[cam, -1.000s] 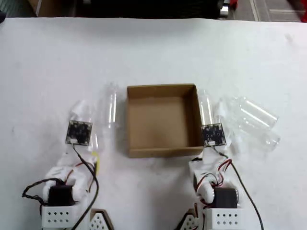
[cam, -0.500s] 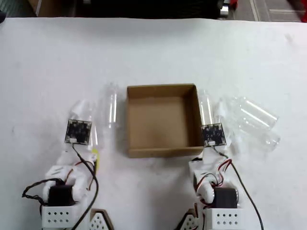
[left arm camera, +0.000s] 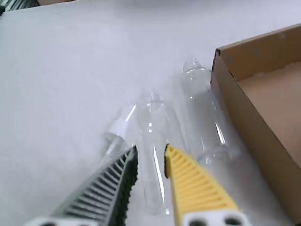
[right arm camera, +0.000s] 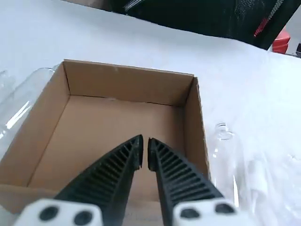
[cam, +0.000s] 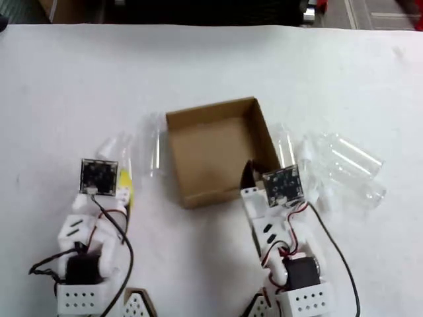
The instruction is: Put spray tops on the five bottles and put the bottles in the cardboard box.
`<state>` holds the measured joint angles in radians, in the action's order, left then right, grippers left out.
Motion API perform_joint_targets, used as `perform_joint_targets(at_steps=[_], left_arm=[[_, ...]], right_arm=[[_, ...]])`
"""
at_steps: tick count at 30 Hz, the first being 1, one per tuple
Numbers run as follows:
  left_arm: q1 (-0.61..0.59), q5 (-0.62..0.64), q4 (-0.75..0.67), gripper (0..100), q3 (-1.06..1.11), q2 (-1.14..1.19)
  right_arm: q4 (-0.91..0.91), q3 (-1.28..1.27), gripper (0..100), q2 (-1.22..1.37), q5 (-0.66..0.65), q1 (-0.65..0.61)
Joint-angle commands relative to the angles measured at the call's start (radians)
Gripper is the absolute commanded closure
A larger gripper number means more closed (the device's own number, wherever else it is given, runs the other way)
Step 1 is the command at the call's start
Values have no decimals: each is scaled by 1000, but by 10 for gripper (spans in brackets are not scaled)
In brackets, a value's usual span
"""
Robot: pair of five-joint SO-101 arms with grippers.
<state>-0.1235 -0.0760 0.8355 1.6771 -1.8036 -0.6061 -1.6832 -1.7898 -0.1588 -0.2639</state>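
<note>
So the cardboard box (cam: 213,153) sits on the white table (cam: 218,66) a bit skewed, walls not square with the table edge, and every bottle I can see is lying on its side outside it. Left of the box, just beside its left wall, there's a clear bottle (left arm camera: 207,117) with its bare neck pointing away from the arms. A second clear bottle (left arm camera: 153,127) lies one step further out from the box, and a white spray top (left arm camera: 115,132) lies loose on the far side of that one from the box. The left gripper (left arm camera: 150,153) hangs over that second clear bottle. Its grey and yellow fingers are a little apart with the bottle showing through the gap, not pinching anything as far as I can tell. The right gripper (right arm camera: 145,143) is over the box's near wall, toward its right corner, black fingers pressed nearly together and holding nothing. Right of the box, an uncapped bottle (right arm camera: 221,146) lies just beside the right wall, with a second spray top (right arm camera: 256,174) next to it further out. Past that, well away from the box, are a fourth bottle (cam: 353,155) and a fifth bottle (cam: 362,190), close together, the fifth nearer the arms.
</note>
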Motion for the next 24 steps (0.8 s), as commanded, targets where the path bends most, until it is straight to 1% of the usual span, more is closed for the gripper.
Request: perform_joint_targets(at_steps=[1,4,7,10,12,13,15,16,18,22,24], left_arm=[[5,9,72,902,-127,-10],[7,3,195,901,-201,-10],[4,2,206,902,-316,-10],[13,6,207,902,-454,-10],[28,3,207,902,-517,-7],[42,3,207,902,-532,-5],[62,-3,227,902,-540,-8],[67,-25,259,902,-543,-8],[68,-69,295,902,-537,-8],[65,-92,302,902,-511,-8],[58,-100,290,902,-465,-10]], right_arm=[[19,-8,981,-12,-11,65],[82,-5,981,-12,-11,87],[160,29,981,-12,-3,82],[159,54,981,-7,-2,24],[162,-3,981,-12,-9,18],[159,-11,981,-10,-11,41],[154,-3,981,-10,-9,147],[148,-6,981,-10,-3,206],[160,-5,981,-10,-2,280],[159,0,980,-8,-2,298],[117,26,980,-5,-2,282]])
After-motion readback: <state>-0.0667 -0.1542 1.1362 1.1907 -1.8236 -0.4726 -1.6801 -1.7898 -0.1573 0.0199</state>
